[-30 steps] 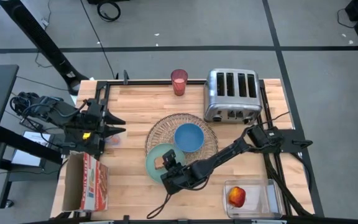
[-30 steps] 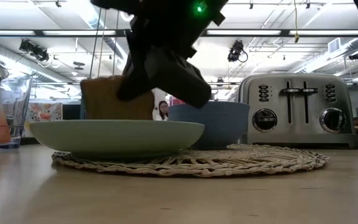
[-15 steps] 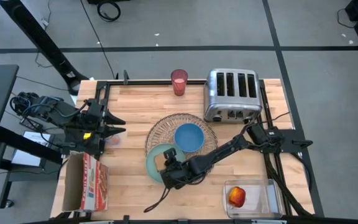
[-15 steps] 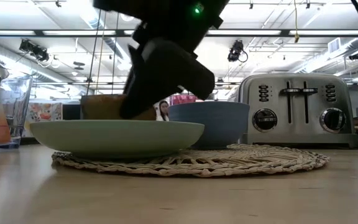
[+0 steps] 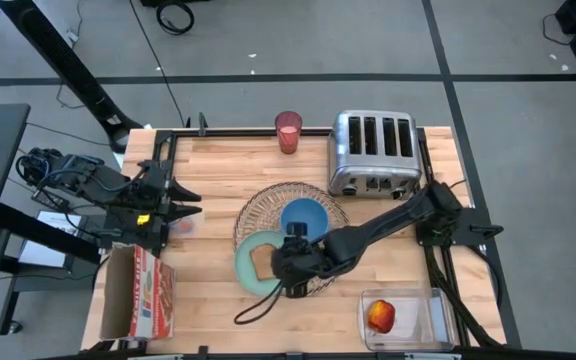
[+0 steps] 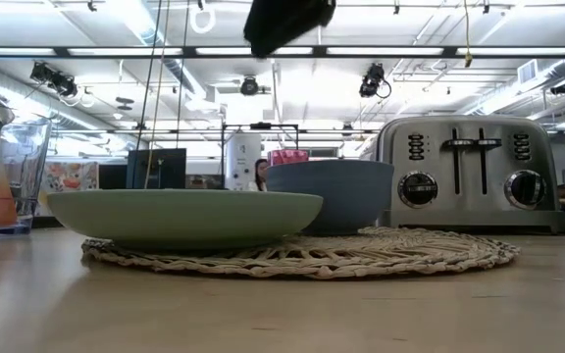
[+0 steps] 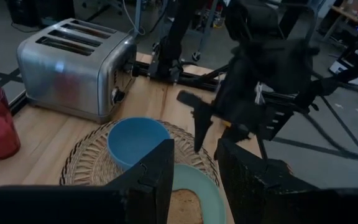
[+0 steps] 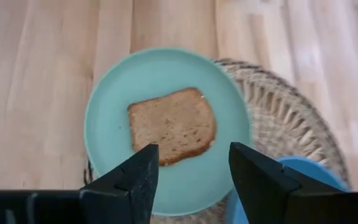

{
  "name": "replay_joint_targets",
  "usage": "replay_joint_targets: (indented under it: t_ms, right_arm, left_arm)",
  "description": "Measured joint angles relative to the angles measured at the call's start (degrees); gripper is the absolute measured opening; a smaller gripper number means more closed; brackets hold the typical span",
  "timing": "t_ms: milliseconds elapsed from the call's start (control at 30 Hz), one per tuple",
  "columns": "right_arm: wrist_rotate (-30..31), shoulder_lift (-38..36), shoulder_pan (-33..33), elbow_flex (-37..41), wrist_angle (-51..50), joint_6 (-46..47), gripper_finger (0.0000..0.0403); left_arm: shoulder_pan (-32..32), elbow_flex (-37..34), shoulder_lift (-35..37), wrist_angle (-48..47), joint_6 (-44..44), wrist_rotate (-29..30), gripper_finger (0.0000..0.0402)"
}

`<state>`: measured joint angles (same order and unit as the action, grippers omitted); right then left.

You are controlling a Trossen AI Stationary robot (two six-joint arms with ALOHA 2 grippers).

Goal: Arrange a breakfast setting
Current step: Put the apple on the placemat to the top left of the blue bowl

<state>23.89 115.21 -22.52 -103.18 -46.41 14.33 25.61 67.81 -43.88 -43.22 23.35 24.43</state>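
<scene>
The toast slice [image 8: 173, 126] lies flat on the teal plate [image 8: 110, 118], which rests on the near left part of the wicker placemat [image 5: 330, 205]. The blue bowl [image 5: 304, 219] stands on the mat beside it. My right gripper [image 8: 191, 180] hangs open above the plate, clear of the toast; only its lower end [image 6: 287, 20] shows in the low view. My left gripper [image 7: 194, 180] waits open at the table's left side. The pink cup [image 5: 288, 131] stands at the far edge. The red apple [image 5: 381, 317] lies in a clear tray at the near right.
The silver toaster [image 5: 373, 150] stands at the far right behind the mat. A cardboard box [image 5: 140, 295] sits at the near left corner. In the low view a clear container [image 6: 3, 172] with something orange in it stands at the left.
My right gripper has opened and let go of the toast, then risen well above the plate, shifting a little toward the far right. The toast, which stood tilted on its edge on the plate, now lies flat on it.
</scene>
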Motion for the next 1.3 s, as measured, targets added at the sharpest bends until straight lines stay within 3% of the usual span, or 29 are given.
replay_joint_targets:
  t_ms: [333, 533, 633, 900, 1100, 1300]
  right_arm:
    - [-0.59, -2.22, -1.54, 0.04, -4.20, 10.09, 0.0201]
    - [-6.24, -8.27, -5.49, 0.07, -12.98, 30.92, 0.0201]
    - [-7.54, -11.50, -9.61, 0.07, -18.87, 41.07, 0.0206]
    - [-14.66, -13.66, -24.44, 0.04, -27.84, 47.32, 0.0239]
    - [-16.54, -11.89, -29.70, 0.26, -28.28, 33.89, 0.0237]
    - [-23.20, -8.79, -30.37, 2.16, -27.93, 21.15, 0.0224]
  left_arm:
    - [1.16, 0.02, 0.00, -0.83, 1.62, -0.02, 0.0130]
    - [2.94, 0.02, 0.00, -2.83, 3.52, -0.04, 0.0130]
    - [3.83, 0.02, 0.00, -3.06, 4.45, -0.04, 0.0130]
    - [4.81, 0.02, -0.04, -3.02, 1.05, -0.04, 0.0130]
    - [4.81, 0.02, -0.18, -2.96, -1.46, -0.03, 0.0130]
    - [4.81, 0.04, -0.76, -2.93, -1.96, -0.02, 0.0130]
